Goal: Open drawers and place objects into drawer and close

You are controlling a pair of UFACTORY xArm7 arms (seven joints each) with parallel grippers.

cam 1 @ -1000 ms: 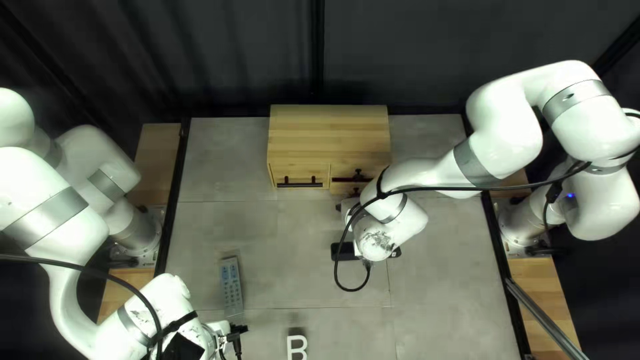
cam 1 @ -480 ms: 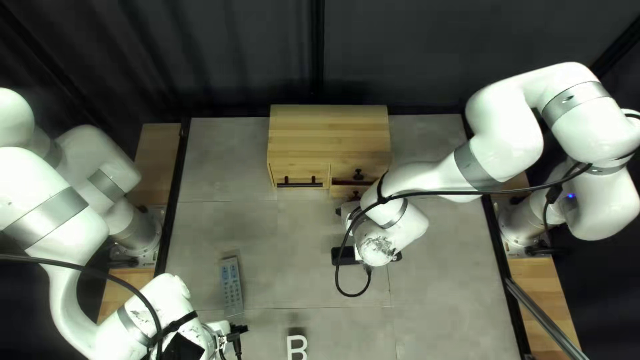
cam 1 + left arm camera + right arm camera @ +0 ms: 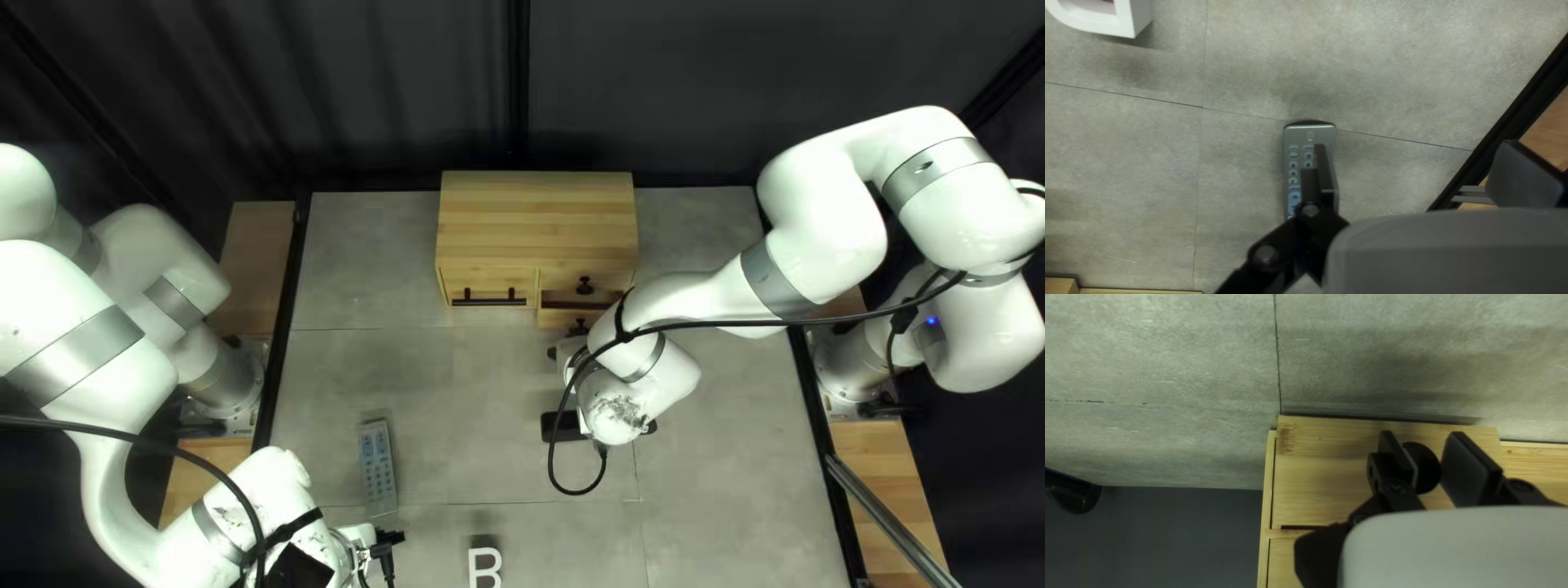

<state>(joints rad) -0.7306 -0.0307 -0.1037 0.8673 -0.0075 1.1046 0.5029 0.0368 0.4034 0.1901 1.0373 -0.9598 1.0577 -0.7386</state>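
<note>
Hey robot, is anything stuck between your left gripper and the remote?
Nothing visible stands between my left gripper and the gray remote; one open jaw just hides some buttons in the left wrist view.

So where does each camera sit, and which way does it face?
Top left view: above the table's near edge, slanting down toward the curtain; shows my left arm and right arm.
Left wrist view: on that arm's wrist, looking along my left gripper, fingers open, at the tabletop and remote.
Right wrist view: on that wrist, looking along my right gripper, fingers around a knob, at a drawer front.
Shared: top left and left wrist views show the remote; top left and right wrist views, the wooden drawers.
</note>
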